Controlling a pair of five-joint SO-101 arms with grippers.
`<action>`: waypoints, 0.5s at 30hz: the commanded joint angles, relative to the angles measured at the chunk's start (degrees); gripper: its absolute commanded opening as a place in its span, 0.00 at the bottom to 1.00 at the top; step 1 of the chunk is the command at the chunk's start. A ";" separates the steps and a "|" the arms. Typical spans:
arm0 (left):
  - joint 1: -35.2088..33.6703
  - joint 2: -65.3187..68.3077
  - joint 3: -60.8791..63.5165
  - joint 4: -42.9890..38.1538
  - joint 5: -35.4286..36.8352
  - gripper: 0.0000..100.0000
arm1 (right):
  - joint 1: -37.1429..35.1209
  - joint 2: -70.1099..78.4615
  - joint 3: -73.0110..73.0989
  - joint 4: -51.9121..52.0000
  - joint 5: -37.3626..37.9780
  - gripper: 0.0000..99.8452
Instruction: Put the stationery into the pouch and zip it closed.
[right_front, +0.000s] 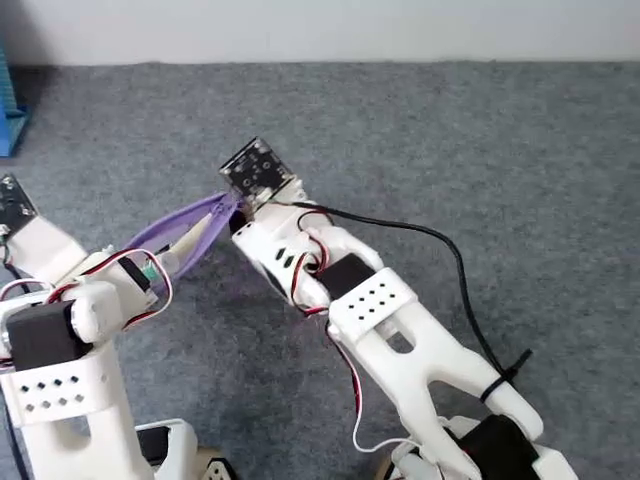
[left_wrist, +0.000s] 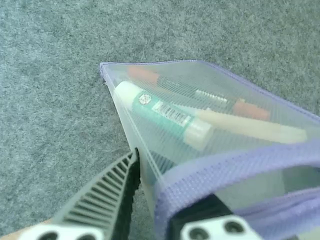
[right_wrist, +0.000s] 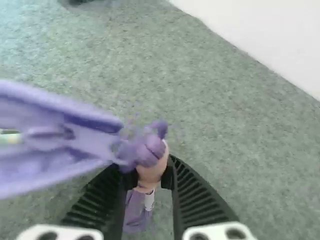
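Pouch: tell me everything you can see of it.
The pouch is translucent ribbed plastic with purple fabric zip trim, held stretched over the grey carpet. The left gripper clamps one end; the right gripper pinches the purple pull at the other. Inside lie a white-and-teal tube and an orange-tipped pen.

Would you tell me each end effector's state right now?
Left end effector: closed on the translucent purple-trimmed mesh pouch.
Right end effector: closed on its purple zipper pull.

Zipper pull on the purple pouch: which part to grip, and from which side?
Pinch the zipper pull by its small tab, a finger each side, coming from the pouch end, in line with the purple zip tape. The tab juts past the tape's end, clear of the mesh.
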 joint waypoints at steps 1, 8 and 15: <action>0.44 0.18 0.57 -1.23 0.44 0.01 | 2.07 -3.38 -1.85 2.07 0.44 0.01; 0.79 0.18 -0.22 -0.35 -1.05 0.02 | 1.89 -15.60 -1.85 17.01 0.26 0.01; 0.97 0.44 -3.82 1.76 -3.16 0.32 | 1.80 -27.65 -1.85 36.00 0.53 0.01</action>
